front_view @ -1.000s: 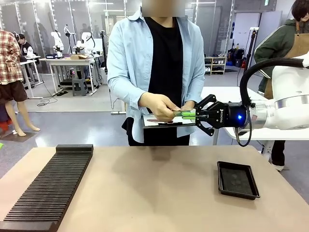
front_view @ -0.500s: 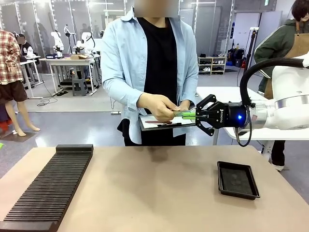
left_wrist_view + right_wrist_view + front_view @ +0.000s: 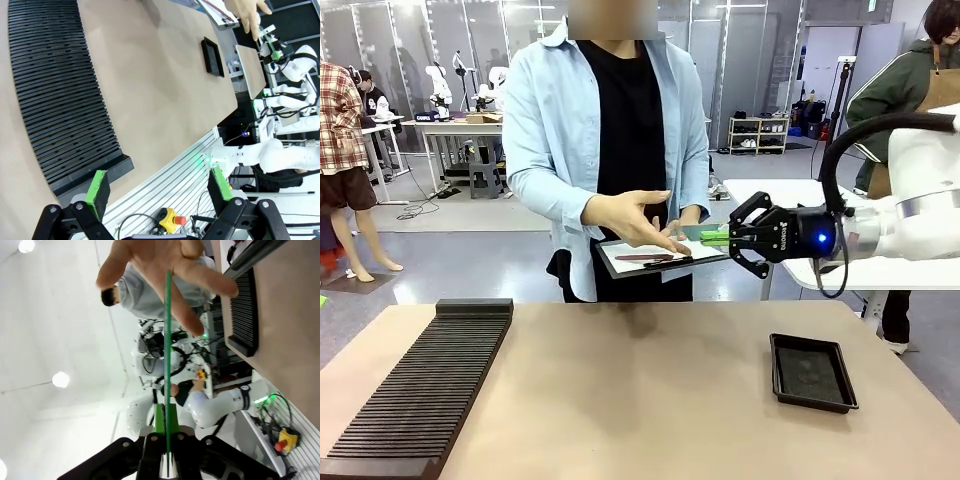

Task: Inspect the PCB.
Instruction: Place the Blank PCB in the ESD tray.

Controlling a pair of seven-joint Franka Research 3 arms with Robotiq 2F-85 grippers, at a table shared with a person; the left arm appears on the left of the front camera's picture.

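Front view: the right gripper point(image 3: 728, 238) is raised above the far edge of the table point(image 3: 640, 400), pointing toward the person standing at the far side. Its 2 fingers are closed on the PCB point(image 3: 713, 236), which is held flat and level, edge-on to the camera. A blue light glows on the gripper body. The person's open hand point(image 3: 632, 217) is spread just beside the free end of the PCB; contact cannot be confirmed from this view. Below the hand and the PCB, the person holds a clipboard point(image 3: 655, 256) with white paper and a pen-like item lying on it.

On the table, a shallow black tray point(image 3: 810, 372) sits at the right, well below the gripper. A long black slotted rack point(image 3: 420, 388) lies along the left side.

Right wrist view: the PCB point(image 3: 167, 355) appears as a thin green line rising from between the green pads point(image 3: 159, 420), which are pressed against its 2 faces. Its far end reaches the person's hand point(image 3: 160, 265).

Left wrist view: the left gripper point(image 3: 159, 190) has its 2 fingers spread wide apart, with nothing between them. It hangs over the near end of the slotted rack point(image 3: 55, 100) and the table edge.
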